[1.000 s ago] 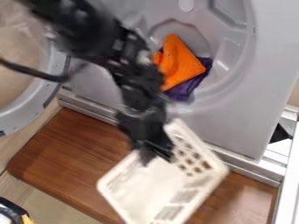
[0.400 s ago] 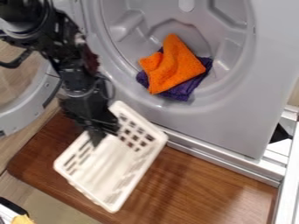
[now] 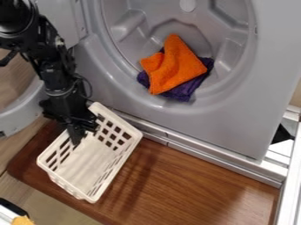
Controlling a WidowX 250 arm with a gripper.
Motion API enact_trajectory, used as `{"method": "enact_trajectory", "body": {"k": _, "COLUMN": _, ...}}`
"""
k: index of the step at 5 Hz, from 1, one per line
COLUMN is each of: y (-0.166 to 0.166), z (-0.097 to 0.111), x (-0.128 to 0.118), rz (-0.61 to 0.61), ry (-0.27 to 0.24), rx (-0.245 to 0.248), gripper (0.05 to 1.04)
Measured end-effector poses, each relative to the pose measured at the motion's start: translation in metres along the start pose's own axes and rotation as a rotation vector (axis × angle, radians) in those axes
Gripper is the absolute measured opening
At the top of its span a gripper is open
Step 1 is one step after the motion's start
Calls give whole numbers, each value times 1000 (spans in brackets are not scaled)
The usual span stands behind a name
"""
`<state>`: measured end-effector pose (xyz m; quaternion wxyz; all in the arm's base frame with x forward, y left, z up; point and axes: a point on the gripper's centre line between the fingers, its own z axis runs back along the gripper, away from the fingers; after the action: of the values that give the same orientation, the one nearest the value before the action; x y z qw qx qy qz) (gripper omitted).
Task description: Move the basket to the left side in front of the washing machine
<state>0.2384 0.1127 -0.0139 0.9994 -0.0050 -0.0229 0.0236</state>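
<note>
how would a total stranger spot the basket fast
Find the gray washing machine, then the brown wooden board in front of it. Toward the picture's left on that board sits the basket: white, open-topped, pierced with slots. The orange cloth and purple cloth, unlike it, lie inside the machine.

Your black arm ran in from the upper left of the camera view, its bulky upper joint near the corner. From there the slimmer lower part sloped down and a little to the right, through the wrist, where a thin dark cable looped out on the right side. Your claw hung below it, left of the view's middle, pointed downward.
</note>
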Motion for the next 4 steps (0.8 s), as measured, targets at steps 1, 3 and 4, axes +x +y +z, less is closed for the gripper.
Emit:
{"method": "enact_trajectory", "body": {"k": 1, "y": 2, "z": -7, "x": -1, "rz": -3, "ry": 25, "rx": -7, "gripper": 116}}
{"method": "enact_trajectory", "body": {"k": 3, "y": -1, "z": -10, "x": -3, "rz": -25, "ry": 67, "rx": 13, "gripper": 599}}
{"method": "enact_trajectory", "body": {"k": 4, "y": -10, "z": -10, "x": 0, "rz": -44, "ry": 72, "rx": 11, "gripper": 902}}
